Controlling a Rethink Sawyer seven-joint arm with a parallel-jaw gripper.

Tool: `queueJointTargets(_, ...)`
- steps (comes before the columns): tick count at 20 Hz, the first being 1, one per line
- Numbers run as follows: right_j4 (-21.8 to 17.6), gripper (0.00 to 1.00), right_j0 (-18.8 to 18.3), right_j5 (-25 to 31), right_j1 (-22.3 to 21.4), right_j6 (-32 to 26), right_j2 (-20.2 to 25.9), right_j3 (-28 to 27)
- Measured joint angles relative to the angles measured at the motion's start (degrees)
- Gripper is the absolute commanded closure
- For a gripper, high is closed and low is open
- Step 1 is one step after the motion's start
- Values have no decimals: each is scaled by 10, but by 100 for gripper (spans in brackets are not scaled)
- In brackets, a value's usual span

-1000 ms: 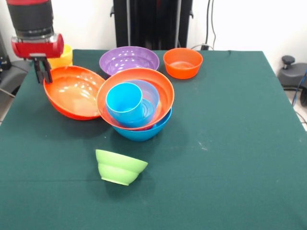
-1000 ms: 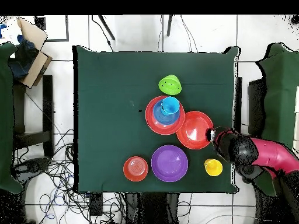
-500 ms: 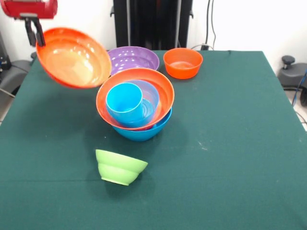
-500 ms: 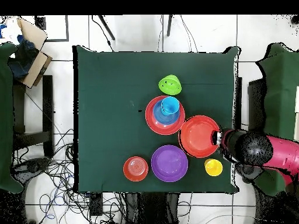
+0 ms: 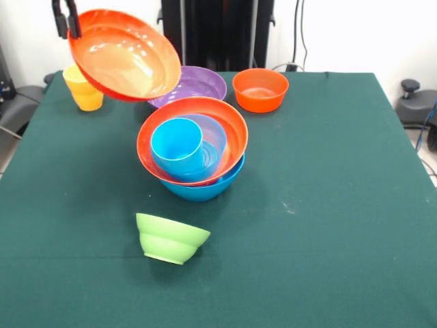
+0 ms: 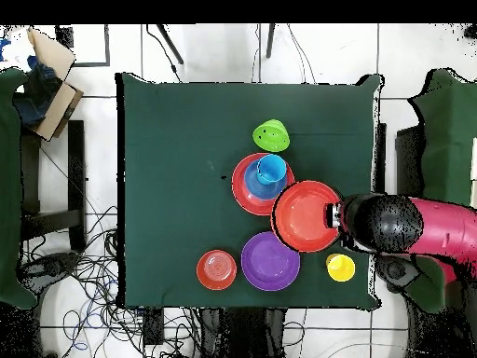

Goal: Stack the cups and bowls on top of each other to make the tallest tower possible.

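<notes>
My gripper (image 5: pixel 66 18) is shut on the rim of a large orange bowl (image 5: pixel 125 55) and holds it tilted in the air, up and to the left of the tower. In the overhead view the bowl (image 6: pixel 306 216) overlaps the tower's edge, with my gripper (image 6: pixel 333 216) at its rim. The tower (image 5: pixel 194 152) is a large blue bowl, a large orange bowl, a medium blue bowl and a sky blue cup (image 5: pixel 177 145), nested; its magenta bowl is hidden. The yellow cup (image 5: pixel 83 89) stands at the far left.
A large purple bowl (image 5: pixel 198 83) and a small orange bowl (image 5: pixel 260 89) stand behind the tower. A small lime green bowl (image 5: pixel 170 238) sits tilted in front of it. In the overhead view, other green-covered tables stand beside the table and a cardboard box (image 6: pixel 51 84) sits at the upper left.
The large orange bowl has been lifted off the table by its rim, raised and carried toward the tower. The yellow cup behind it now shows.
</notes>
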Motion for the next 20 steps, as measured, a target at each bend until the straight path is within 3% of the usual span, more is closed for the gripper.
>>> queueJointTargets(9, 6, 100, 70, 56, 9, 0, -9, -49)
queueJointTargets(15, 19, 100, 133, 93, 41, 0, -15, -117)
queueJointTargets(20, 36, 100, 164, 130, 67, 0, -21, -169)
